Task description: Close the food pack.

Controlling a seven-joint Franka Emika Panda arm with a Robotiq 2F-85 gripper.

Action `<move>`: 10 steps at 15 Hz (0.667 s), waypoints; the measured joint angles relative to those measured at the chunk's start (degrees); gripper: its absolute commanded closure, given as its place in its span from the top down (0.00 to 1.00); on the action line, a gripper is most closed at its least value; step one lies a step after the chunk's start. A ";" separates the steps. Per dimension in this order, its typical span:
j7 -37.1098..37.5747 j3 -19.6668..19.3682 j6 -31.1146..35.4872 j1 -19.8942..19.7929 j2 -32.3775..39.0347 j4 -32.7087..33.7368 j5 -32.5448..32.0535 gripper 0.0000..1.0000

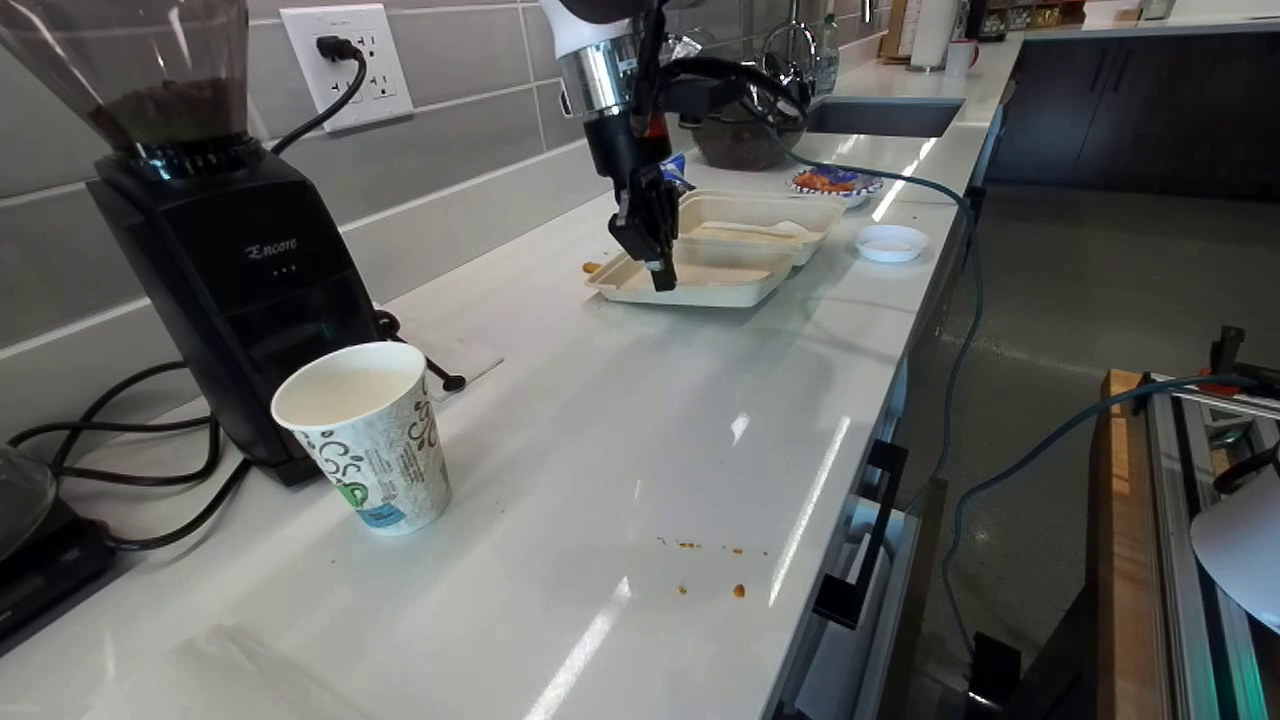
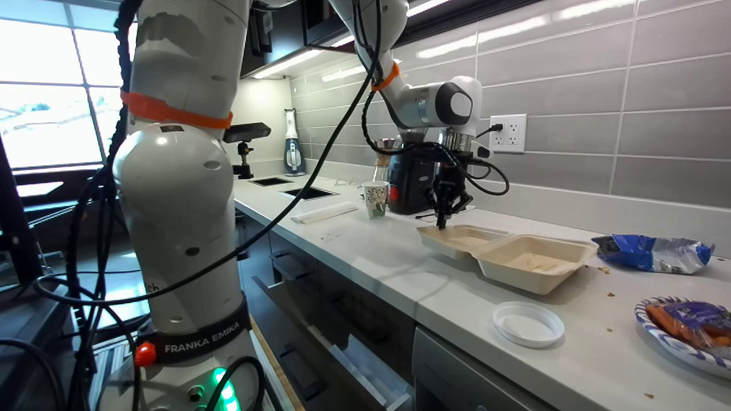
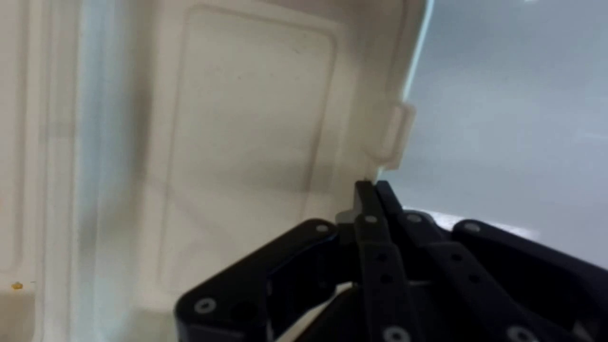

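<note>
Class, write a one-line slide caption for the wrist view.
Closed black fingers of the robot at the edge of the open food pack, near its small tab.

"What does the coffee grinder [image 1: 240,285] say?"
"It says 'Encore' — and the black band [image 2: 200,337] around the robot arm [image 2: 177,200] says 'FRANKA EMIKA'."
"And the paper cup [image 1: 385,465]?"
"Its small print — too small to read."
</note>
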 measured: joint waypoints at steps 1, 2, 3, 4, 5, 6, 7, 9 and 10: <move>-1.26 0.37 -2.02 0.02 -0.46 0.12 0.84 0.01; -2.38 0.70 -3.88 0.02 -0.92 0.21 1.40 0.01; -3.21 0.96 -5.54 0.04 -1.37 0.32 1.67 0.01; -3.80 1.10 -7.02 0.07 -1.80 0.53 1.74 0.01; -4.41 1.13 -8.30 0.07 -2.17 0.82 1.83 0.01; -5.31 1.09 -9.30 -0.03 -2.48 1.15 2.30 0.01; -6.50 0.96 -10.10 -0.22 -2.69 1.50 3.10 0.01; -10.14 0.74 -10.83 -1.23 -3.11 1.88 5.73 0.01; -12.25 0.57 -11.03 -1.94 -3.30 2.04 7.22 0.01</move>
